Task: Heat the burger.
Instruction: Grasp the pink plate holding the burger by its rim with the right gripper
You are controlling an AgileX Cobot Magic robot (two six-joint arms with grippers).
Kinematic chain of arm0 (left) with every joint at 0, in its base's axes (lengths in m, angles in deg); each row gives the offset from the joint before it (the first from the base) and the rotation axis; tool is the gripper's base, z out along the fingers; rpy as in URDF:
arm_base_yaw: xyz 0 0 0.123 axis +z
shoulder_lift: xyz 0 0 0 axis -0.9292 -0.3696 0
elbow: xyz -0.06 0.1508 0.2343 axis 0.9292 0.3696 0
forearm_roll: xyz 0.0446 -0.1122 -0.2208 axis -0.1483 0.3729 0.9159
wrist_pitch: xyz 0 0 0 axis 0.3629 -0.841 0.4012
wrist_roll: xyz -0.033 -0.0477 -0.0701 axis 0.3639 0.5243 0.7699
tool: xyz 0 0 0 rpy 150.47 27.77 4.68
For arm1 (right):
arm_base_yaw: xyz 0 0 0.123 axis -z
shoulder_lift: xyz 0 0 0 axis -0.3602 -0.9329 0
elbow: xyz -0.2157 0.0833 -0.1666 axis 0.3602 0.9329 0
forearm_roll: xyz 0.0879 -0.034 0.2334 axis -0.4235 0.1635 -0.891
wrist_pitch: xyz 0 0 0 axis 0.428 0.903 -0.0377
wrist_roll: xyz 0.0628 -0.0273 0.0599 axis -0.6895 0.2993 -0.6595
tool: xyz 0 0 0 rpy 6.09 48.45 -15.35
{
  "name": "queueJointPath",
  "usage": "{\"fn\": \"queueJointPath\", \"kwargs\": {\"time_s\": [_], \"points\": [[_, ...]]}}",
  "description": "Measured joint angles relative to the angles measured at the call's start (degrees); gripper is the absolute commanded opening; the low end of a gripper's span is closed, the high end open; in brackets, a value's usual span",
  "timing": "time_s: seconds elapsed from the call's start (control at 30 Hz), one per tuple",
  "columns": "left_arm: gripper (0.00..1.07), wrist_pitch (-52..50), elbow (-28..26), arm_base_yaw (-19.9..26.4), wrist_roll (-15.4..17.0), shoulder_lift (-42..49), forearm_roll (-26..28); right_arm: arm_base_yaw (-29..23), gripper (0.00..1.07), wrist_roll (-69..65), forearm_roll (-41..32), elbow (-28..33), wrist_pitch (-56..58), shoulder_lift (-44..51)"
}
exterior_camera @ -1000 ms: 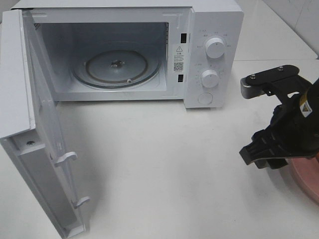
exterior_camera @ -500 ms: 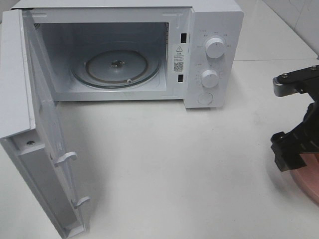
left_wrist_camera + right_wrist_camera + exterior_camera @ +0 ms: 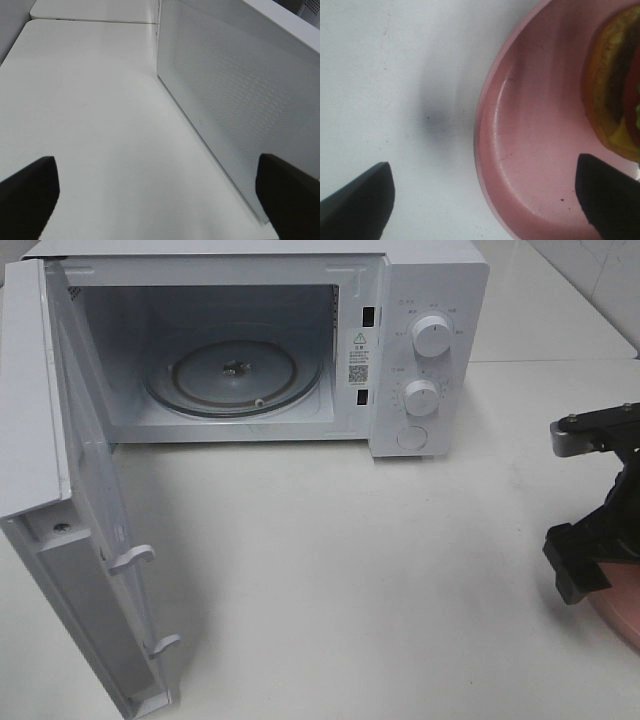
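Note:
The burger point(image 3: 614, 85) shows only in the right wrist view, as a golden-brown bun edge with yellow cheese, sitting on the round pink plate point(image 3: 492, 150). In the high view only the plate point(image 3: 626, 612) peeks in at the right edge, and the burger is out of frame there. My right gripper point(image 3: 482, 205) hangs open over the plate's near rim, one finger over the table and the other over the plate, holding nothing. It appears in the high view as the right gripper point(image 3: 585, 570). My left gripper point(image 3: 157, 200) is open and empty over bare table.
The white microwave point(image 3: 420, 300) stands at the back with its door point(image 3: 90, 540) swung wide to the left, showing the glass turntable point(image 3: 232, 375). The left wrist view faces the door's meshed outer panel point(image 3: 235, 95). White table point(image 3: 350, 570) lies between microwave and plate.
My right gripper has moved to the right, from beside the plate to over its rim at the edge of the high view. Microwave and door have not moved.

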Motion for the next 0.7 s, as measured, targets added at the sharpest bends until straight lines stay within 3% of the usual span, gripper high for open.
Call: {"fn": "queueJointPath", "kwargs": {"time_s": [0.7], "points": [[1.00,0.00,0.00,0.00,0.00,0.00,0.00,2.81,0.87,2.75,-2.81,-0.06,-7.05,-12.03]]}}
